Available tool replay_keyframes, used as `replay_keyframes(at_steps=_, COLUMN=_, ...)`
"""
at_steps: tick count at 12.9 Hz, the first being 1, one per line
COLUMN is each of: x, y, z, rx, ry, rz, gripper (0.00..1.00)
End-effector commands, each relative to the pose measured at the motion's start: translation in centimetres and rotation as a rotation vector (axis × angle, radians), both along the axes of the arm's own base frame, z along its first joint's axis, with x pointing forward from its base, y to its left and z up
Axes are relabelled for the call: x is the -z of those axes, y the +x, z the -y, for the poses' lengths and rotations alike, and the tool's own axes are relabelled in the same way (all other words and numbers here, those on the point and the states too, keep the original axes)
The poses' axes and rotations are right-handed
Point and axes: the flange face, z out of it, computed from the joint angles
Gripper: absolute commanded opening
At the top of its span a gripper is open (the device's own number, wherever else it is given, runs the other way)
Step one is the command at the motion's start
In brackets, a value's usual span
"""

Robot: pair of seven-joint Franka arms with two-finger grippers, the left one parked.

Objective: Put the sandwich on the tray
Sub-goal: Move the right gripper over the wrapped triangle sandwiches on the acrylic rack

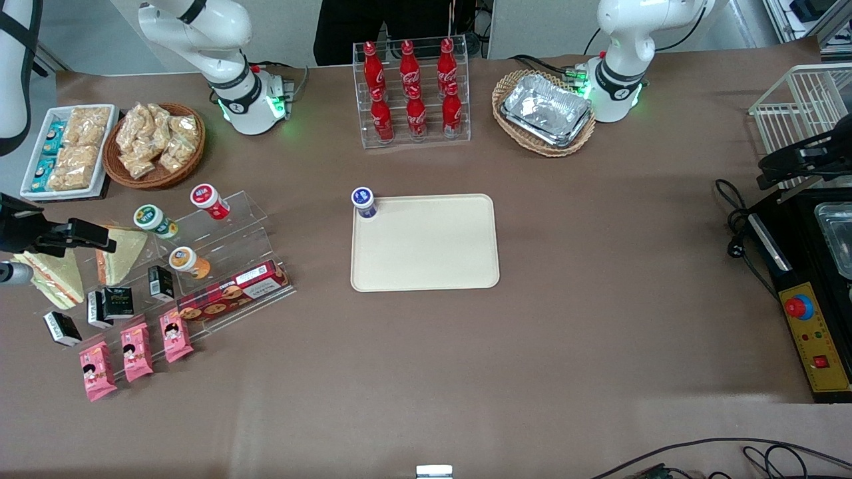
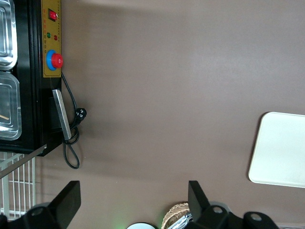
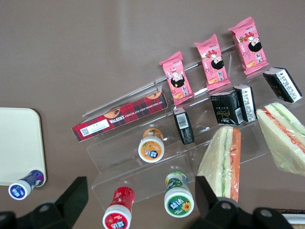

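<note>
Showing two sandwiches (image 1: 120, 256), one tray (image 1: 426, 243), six cola bottles (image 1: 413, 90), three pink snack packets (image 1: 136, 351), four small black cartons (image 1: 118, 301), with gripper (image 3: 138, 202) hovering above.

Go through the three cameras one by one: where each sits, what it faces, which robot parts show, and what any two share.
Front view: high above, looking down on the table; both arm bases show, and the claw hangs over the sandwich.
Left wrist view: on the parked arm, facing down at bare tabletop, a control box and one end of the tray; dark finger tips show.
Right wrist view: on the working arm, facing down at the snack stand and both sandwiches; the claw's open fingers show.
All three share the tray.
</note>
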Motion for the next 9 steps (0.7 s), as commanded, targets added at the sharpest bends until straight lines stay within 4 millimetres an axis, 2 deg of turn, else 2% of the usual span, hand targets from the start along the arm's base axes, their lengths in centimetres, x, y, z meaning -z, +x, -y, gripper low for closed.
replay_keyframes(at_steps=1, x=-1.3, y=-0.5, z=-0.4, rx=0.012, ry=0.003, rz=0.012, gripper=1.00)
replay_keyframes(at_steps=3, x=-1.7, y=-0.6, z=-1.1, rx=0.079, ry=0.000, rz=0.009, gripper=1.00)
replay_keyframes(at_steps=5, x=-1.7, y=-0.6, z=-1.7, rx=0.259, ry=-0.021, rz=-0.004, gripper=1.00)
replay_keyframes(at_steps=6, x=-1.7, y=-0.6, z=-3.0, rx=0.280, ry=-0.029, rz=-0.016, gripper=1.00)
replay_keyframes(at_steps=9, x=-0.9, y=-0.6, z=-2.5, rx=0.253, ry=-0.027, rz=-0.046, gripper=1.00)
